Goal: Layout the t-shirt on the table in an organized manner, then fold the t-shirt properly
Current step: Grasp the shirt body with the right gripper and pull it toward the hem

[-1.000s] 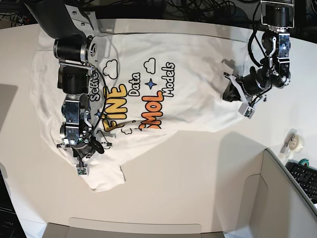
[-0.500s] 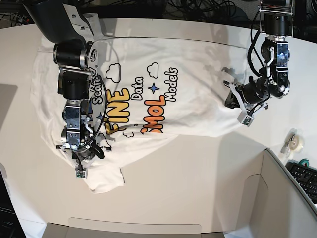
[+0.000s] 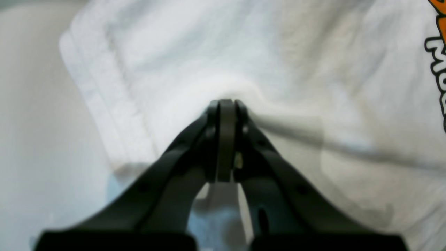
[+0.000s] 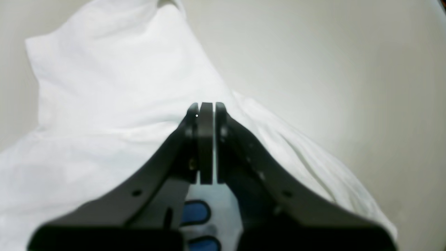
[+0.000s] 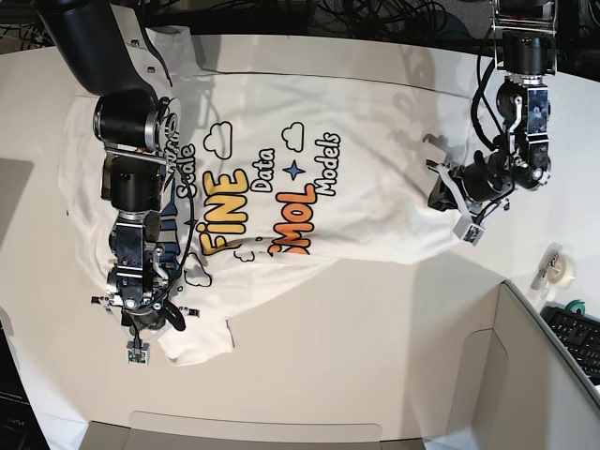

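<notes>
Fingers [image 3: 225, 104] of left arm pinch t-shirt [image 5: 375, 131]; right fingers [image 4: 205, 106] likewise clamp its cloth.

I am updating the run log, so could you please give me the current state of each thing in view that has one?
t-shirt: print side up on the table, mostly spread, lower edge rumpled, pinched by both grippers.
left gripper: shut on the t-shirt near its hem.
right gripper: shut on the t-shirt beside a sleeve.
tape roll: resting on the table, untouched.
</notes>
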